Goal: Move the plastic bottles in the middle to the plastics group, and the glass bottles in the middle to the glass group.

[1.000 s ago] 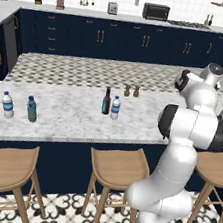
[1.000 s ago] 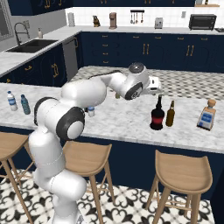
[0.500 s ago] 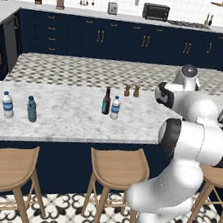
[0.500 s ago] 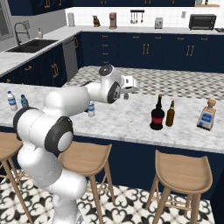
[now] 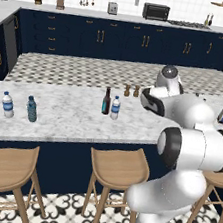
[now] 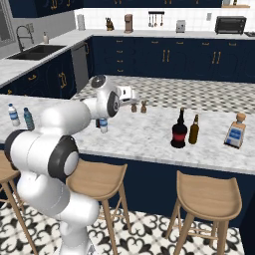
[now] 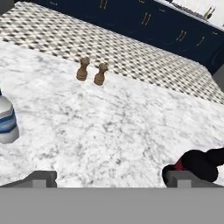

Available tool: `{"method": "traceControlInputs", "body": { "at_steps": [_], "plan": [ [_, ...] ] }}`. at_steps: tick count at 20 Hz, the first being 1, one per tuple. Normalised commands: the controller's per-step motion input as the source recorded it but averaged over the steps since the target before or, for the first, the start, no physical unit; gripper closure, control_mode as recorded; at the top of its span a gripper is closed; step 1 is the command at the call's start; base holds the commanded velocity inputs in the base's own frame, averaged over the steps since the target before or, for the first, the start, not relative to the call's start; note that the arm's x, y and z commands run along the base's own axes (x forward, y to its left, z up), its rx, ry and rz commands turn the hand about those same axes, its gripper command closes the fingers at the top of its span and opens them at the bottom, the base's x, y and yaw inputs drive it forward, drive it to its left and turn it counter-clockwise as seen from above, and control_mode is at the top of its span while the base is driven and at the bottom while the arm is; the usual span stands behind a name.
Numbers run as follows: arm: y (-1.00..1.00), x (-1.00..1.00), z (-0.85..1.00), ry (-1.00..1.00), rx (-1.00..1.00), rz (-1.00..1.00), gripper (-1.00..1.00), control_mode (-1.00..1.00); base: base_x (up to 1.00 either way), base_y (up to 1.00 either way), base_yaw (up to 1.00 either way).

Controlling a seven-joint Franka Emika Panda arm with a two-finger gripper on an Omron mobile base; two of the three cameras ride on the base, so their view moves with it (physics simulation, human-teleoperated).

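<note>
Marble counter point(image 5: 68, 112) runs the full width and carries everything. The white arm point(image 5: 194, 146) reaches over its middle.

Claw point(image 7: 111, 179): released, tips wide apart with bare marble between them, grasping nothing. It hangs above the counter, between the middle pair and the right-hand bottles. Judged to be between carries.

Right end, glass group: fat black bottle point(image 6: 179, 130) with red label, just beside the amber bottle point(image 6: 194, 130). The square flask point(image 6: 235, 130) stands further right, apart from both. The black bottle looks already delivered, since it stands with the glass rather than mid-counter.

Middle: slim brown long-necked bottle point(image 5: 106, 100) and clear water bottle point(image 5: 115, 107), just beside each other; touching or not, cannot tell. Both are judged still unsorted, which is why they sit apart from either group. In the hand view the water bottle is at the left edge.

Left end, plastics group: a second water bottle point(image 5: 7, 105) and a teal bottle point(image 5: 31, 109), near each other and well apart from the middle pair.

Orientation: every bottle stands upright on its base, long axis vertical, cap or neck up. A sideways grasp around the body should suit them.

Two small brown shakers point(image 7: 82, 69) stand behind the middle pair, not part of the sort.
</note>
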Motion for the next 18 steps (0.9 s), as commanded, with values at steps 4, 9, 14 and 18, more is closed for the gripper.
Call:
{"method": "traceControlInputs", "body": {
  "at_steps": [4, 9, 14, 18],
  "plan": [
    [0.70, 0.00, 0.01, 0.04, 0.00, 0.05, -1.00, -1.00, 0.00, 0.00, 0.00],
    [0.74, 0.00, 0.03, 0.08, 0.00, 0.05, -1.00, -1.00, 0.00, 0.00, 0.00],
    [0.54, 0.00, 0.00, 0.01, 0.01, 0.07, -1.00, -1.00, 0.00, 0.00, 0.00],
    [0.16, -0.12, 0.00, 0.10, 0.07, 0.14, -1.00, -1.00, 0.00, 0.00, 0.00]
  ]
}}
